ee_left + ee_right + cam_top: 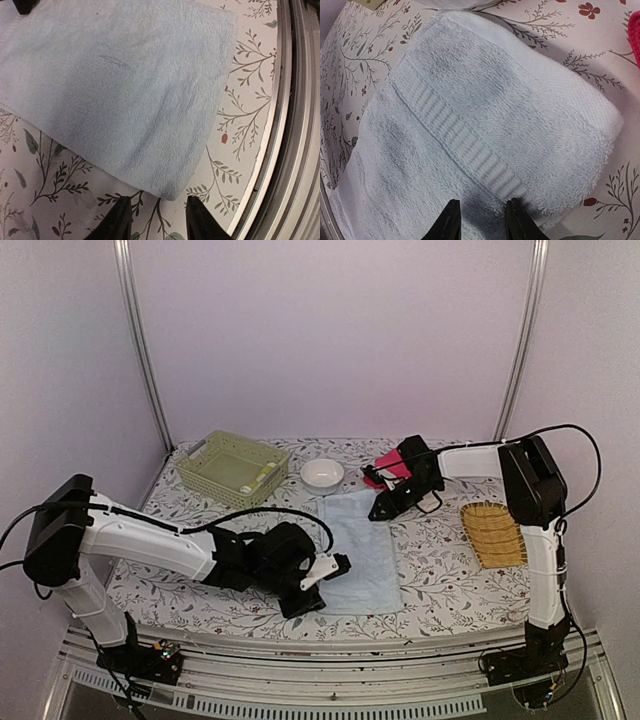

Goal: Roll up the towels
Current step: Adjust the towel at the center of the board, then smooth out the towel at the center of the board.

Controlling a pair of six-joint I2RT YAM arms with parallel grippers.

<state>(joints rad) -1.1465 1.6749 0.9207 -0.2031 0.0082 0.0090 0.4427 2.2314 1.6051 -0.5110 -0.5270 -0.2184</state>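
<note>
While both my claws are spread with nothing between the fingers, the pale blue towel (360, 550) lies folded flat mid-table. It's soft terry pile with a ribbed woven band across the far end and a rounded fold at the near corner. Left gripper (157, 222) sits just off that corner, over the floral table cover (440, 570). Right gripper (482, 222) is at the far edge, tips over the pile. Pink towel (392, 465) sits just behind the right claw. Yellow slatted tray (492, 533) is to the right and the green lattice basket (232, 468) is far-left, both clear of the blue towel.
</note>
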